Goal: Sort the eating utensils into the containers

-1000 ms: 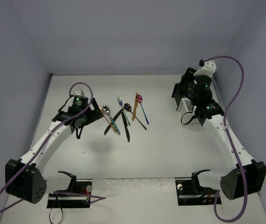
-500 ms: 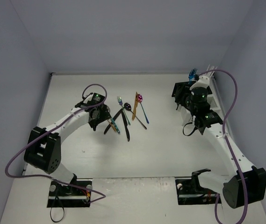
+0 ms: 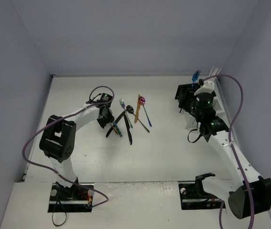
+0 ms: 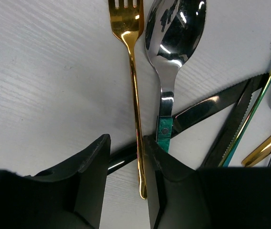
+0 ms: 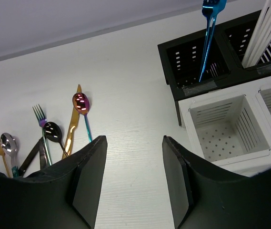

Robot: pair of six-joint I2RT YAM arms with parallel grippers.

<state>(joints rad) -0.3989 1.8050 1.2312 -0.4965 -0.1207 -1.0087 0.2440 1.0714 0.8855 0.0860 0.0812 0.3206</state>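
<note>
- White counter [image 3: 173, 143] is carrying the cutlery pile [image 3: 125, 119] toward its far edge.
- Left tool [image 4: 125, 143] is straddling the gold fork [image 4: 134, 95] handle, unclenched, lining up a pick.
- Right tool [image 5: 134, 143], released and empty, is hovering near the black caddy [image 5: 172, 62].

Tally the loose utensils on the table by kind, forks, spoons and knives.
Forks: 2, gold metal fork, iridescent purple fork.
Spoons: 3, silver spoon, black spoon, magenta spoon.
Knives: 3, gold knife, black knife, another black knife.
Total: 8.
</note>
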